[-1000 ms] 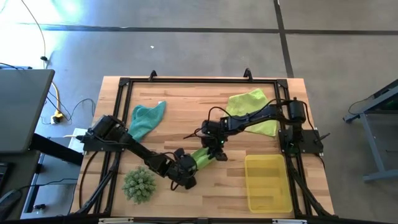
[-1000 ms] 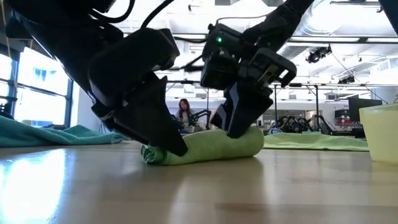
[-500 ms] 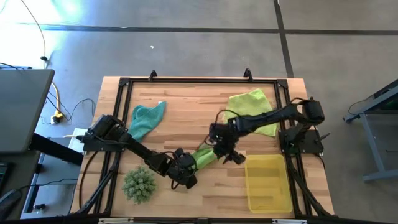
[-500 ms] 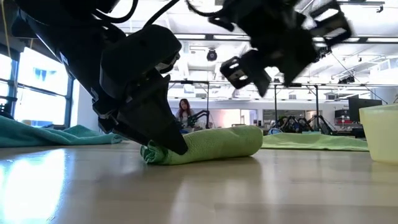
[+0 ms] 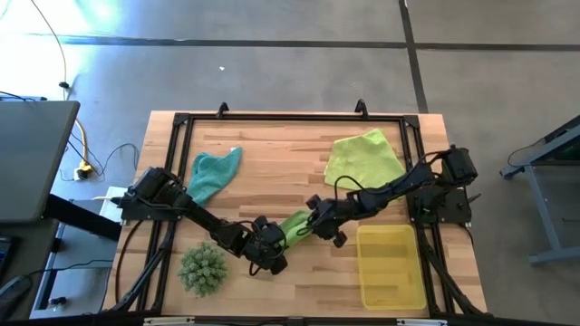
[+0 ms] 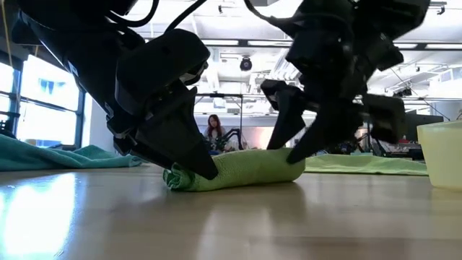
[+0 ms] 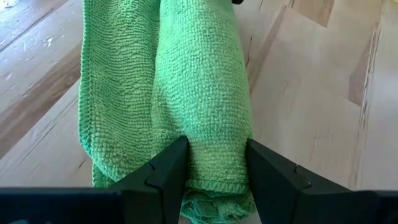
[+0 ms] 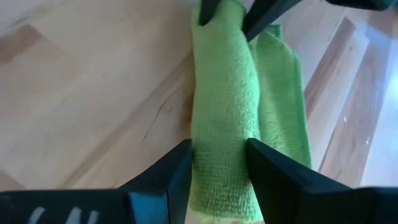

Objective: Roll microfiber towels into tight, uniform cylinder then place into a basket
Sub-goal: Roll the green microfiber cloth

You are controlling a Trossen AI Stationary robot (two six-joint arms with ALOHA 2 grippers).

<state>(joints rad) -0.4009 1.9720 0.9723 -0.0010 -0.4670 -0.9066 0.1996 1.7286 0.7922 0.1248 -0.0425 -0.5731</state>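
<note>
A bright green towel, rolled into a short cylinder (image 5: 294,225), lies slantwise on the wooden table, with a loose flap (image 7: 106,93) beside it. My left gripper (image 7: 214,171) is shut on the roll's near-left end. My right gripper (image 8: 219,165) is open at the roll's far-right end (image 6: 292,162), one finger on each side. A teal towel (image 5: 211,174) lies loose at the far left. A pale yellow-green towel (image 5: 364,161) lies spread at the far right. The yellow basket (image 5: 391,265) stands at the near right. My left gripper pinches the roll's near-left end (image 7: 208,149) between its two fingers (image 7: 166,169), one on each long side. The fingers slant down from the table's left and point along the roll. The roll rests on the table. My right gripper's fingers (image 8: 180,171) stand close against both sides of the roll's other end (image 8: 221,134); whether they touch it, I cannot tell.
A spiky green plant-like ball (image 5: 202,268) sits at the near left, close to my left arm. The basket's wall (image 6: 440,155) rises just right of the roll. Bare wood (image 5: 272,154) lies between the teal and yellow-green towels.
My right gripper has let go of the roll's middle, opened and risen. It has swung toward the table's right and near edges, turned about its wrist, and come down over the roll's far-right end. The roll has stayed in place in my left gripper.
</note>
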